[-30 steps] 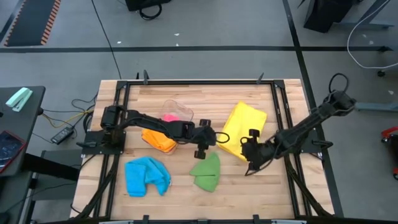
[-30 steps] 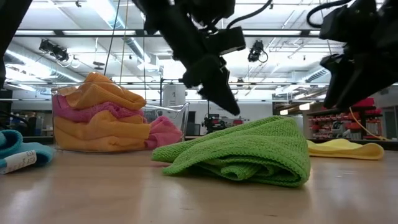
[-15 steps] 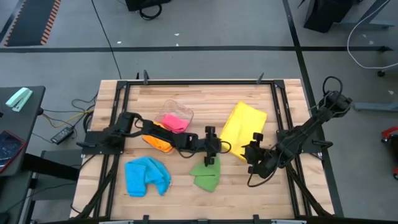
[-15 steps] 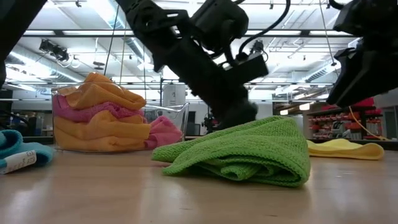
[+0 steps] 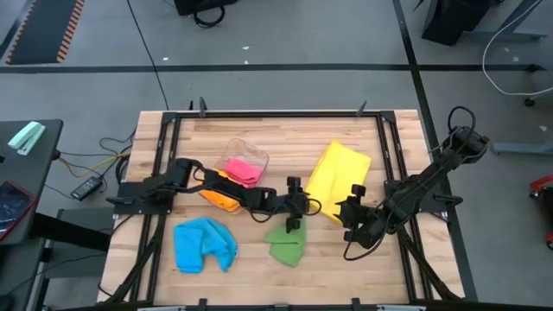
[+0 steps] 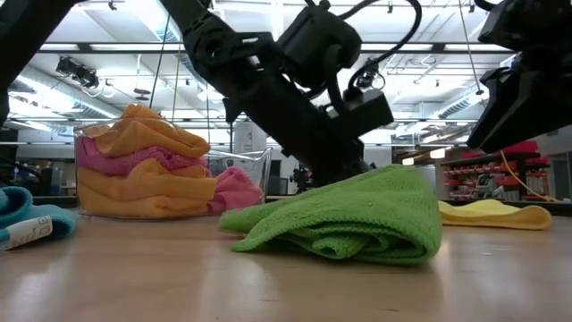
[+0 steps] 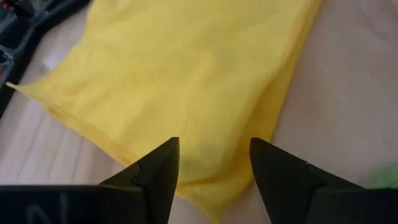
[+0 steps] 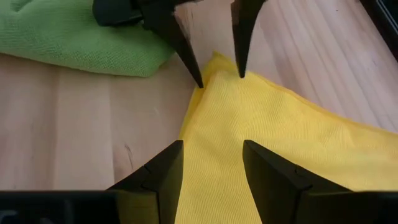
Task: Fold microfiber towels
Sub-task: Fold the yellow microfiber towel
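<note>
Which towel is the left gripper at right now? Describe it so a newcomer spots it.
On the wooden table, look just right of its middle, beside the green towel. The left gripper, open, sits at the near corner of the yellow towel. It is the only yellow cloth, lying mostly flat.

yellow towel (image 7: 186, 74) cut off by frame, blue towel (image 6: 22, 219) half cropped

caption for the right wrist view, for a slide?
Right gripper open over the yellow towel, left gripper open at the towel's corner, green towel beside it on the wooden table.
</note>
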Robot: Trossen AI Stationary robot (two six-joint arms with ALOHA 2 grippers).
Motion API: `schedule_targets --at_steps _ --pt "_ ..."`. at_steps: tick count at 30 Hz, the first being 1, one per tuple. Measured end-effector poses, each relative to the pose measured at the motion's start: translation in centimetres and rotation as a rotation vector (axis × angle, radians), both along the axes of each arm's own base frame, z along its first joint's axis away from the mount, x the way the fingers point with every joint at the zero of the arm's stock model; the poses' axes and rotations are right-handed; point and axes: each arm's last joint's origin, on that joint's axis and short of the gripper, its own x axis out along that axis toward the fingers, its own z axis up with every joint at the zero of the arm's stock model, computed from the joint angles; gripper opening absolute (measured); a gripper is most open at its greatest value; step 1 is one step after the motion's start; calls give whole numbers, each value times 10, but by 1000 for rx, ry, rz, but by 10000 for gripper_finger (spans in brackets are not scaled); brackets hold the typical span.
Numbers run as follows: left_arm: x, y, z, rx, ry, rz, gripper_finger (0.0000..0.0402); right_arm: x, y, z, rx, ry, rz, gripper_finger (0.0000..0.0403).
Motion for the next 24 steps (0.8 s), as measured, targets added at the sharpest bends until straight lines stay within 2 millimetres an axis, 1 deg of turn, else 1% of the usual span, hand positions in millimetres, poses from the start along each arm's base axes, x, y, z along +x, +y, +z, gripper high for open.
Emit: schedule_targets --at_steps 6,11,13,17,24 --pt "-1 8 -3 58 22 72 183 0 0 0 0 0 1 174" --pt "-1 8 -3 83 26 73 155 0 0 0 -1 0 2 174" --pt "-1 6 -2 100 26 78 144 0 0 0 0 0 1 174" --pt "-3 -1 0 204 41 89 122 0 0 0 1 -1 0 174" --pt "-7 -14 8 334 108 -1 81 0 0 0 0 1 3 174"
